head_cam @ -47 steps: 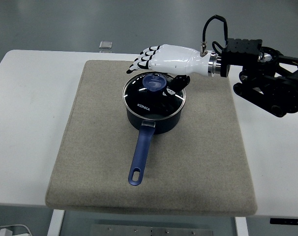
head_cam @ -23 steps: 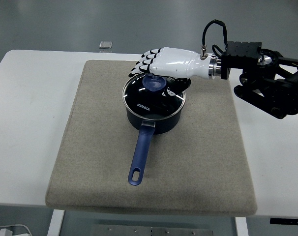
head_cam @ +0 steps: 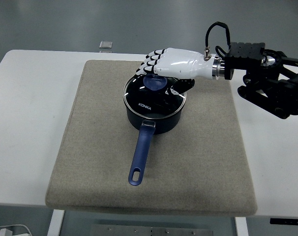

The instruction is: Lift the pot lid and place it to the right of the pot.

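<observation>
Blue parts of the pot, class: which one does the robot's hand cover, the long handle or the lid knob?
The lid knob: the right hand sits directly over it at the lid's centre. The long handle points toward the near table edge, untouched.

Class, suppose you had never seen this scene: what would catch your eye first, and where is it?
The white right hand, reaching in from the right, fingers curled over the blue knob of the glass lid. Under it, mid-mat, sits the dark blue pot, its handle pointing to the near edge.
</observation>
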`<state>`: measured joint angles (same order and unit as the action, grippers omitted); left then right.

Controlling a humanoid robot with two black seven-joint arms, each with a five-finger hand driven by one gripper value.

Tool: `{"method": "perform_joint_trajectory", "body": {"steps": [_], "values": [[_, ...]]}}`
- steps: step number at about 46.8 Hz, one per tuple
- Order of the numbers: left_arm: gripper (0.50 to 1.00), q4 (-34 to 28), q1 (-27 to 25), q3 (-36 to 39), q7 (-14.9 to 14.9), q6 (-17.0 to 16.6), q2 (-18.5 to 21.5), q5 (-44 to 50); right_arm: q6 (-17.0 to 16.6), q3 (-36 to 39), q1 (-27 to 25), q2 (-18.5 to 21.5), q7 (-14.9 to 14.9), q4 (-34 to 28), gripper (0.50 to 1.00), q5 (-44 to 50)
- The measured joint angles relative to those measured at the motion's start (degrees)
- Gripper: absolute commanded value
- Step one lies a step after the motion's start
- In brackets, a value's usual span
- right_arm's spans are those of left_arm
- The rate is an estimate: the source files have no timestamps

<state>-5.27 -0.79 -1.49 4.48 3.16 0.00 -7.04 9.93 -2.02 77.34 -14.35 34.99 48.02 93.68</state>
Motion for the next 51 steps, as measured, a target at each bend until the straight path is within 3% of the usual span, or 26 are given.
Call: {"method": "perform_joint_trajectory", "body": {"steps": [51], "values": [[1.000,0.00,0.00,0.00,0.00,0.00,0.00,0.01,-0.26,-0.76,0.09,-0.15,0.01,0.90,0.903,-0.26]]}}
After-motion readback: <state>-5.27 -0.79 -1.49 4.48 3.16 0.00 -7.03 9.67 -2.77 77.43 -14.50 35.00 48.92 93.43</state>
